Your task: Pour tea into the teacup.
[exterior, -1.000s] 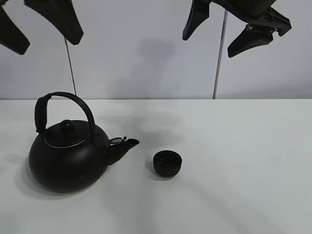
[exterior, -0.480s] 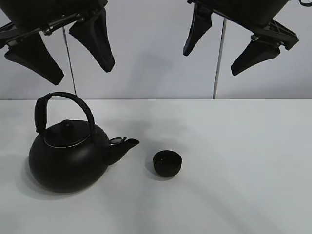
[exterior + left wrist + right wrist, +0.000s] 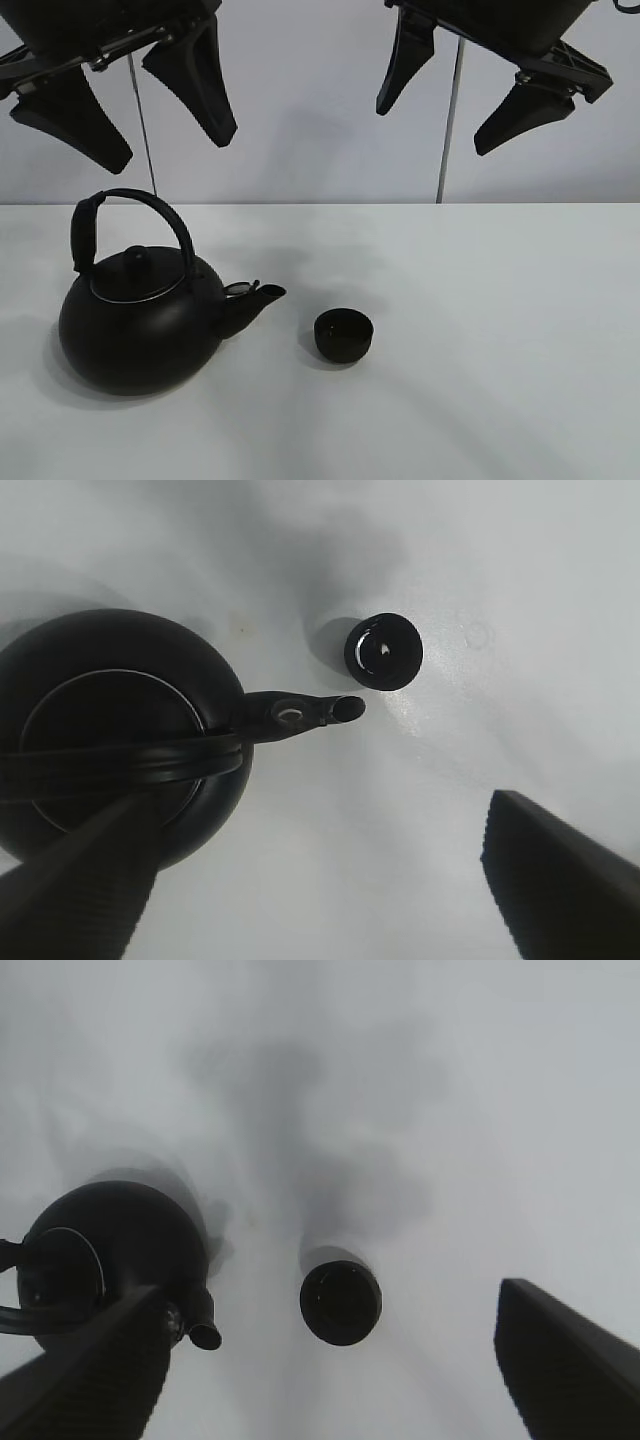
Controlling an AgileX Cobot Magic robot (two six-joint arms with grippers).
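A small black teacup (image 3: pixel 343 334) sits on the white table (image 3: pixel 500 350), just right of the spout of a large round black kettle (image 3: pixel 140 325) with an arched handle. My left gripper (image 3: pixel 168 148) hangs open high above the kettle, holding nothing. Equally high, my right gripper (image 3: pixel 435 125) is open and empty, above and slightly right of the cup. In the left wrist view the kettle (image 3: pixel 110 730) and teacup (image 3: pixel 383 651) lie far below the spread fingers (image 3: pixel 80 890). From the right wrist, the teacup (image 3: pixel 340 1302) lies between the fingers (image 3: pixel 570 1360), the kettle (image 3: pixel 110 1245) beside it.
Two thin vertical poles (image 3: pixel 448 120) stand against the pale back wall. The table's far edge (image 3: pixel 400 204) runs across the middle of the high view.
Over the last second both grippers came down further into the high view, the left one most. Since half a second ago they have held still. Kettle and teacup have not moved.
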